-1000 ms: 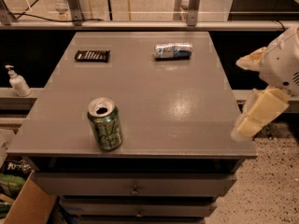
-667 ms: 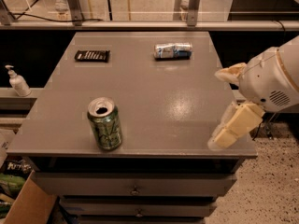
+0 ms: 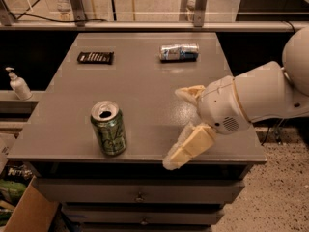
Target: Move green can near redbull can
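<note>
Nothing done yet: we see the green can (image 3: 108,128) upright at the table's (image 3: 145,91) 7 o'clock, well apart from the redbull can (image 3: 179,52) lying at 1 o'clock. The gripper (image 3: 179,125), at the green can's 3 o'clock, gapes wide, apparently empty. Since 1 second ago it has swung in from the right edge; both cans stayed put.
</note>
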You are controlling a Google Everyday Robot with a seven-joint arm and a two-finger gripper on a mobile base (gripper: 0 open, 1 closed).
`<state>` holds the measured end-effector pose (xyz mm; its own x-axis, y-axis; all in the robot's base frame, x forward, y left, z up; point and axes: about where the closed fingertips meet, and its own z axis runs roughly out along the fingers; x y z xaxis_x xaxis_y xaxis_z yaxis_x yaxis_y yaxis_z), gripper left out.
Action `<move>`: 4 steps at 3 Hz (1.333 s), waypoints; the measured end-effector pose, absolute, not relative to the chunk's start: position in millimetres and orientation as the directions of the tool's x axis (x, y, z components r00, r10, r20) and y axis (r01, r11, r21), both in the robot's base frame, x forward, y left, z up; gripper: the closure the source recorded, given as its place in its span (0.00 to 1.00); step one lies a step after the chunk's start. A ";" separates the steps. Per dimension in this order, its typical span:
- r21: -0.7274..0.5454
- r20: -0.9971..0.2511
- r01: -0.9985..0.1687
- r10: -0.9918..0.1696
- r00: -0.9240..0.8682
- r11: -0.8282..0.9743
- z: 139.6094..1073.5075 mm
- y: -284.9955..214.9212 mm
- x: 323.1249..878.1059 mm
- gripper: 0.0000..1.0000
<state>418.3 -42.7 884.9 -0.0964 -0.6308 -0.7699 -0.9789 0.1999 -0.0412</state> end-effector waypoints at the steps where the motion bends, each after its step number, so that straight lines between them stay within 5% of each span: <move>1: -0.043 -0.773 -0.979 -0.628 -0.093 0.199 888.4 -38.9 416.9 0.00; 4: -0.034 -0.857 -0.989 -0.513 -0.044 0.141 868.2 -1.3 401.4 0.00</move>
<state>401.4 -1.3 868.2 -0.0437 -0.5131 -0.8572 -0.9894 0.1412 -0.0340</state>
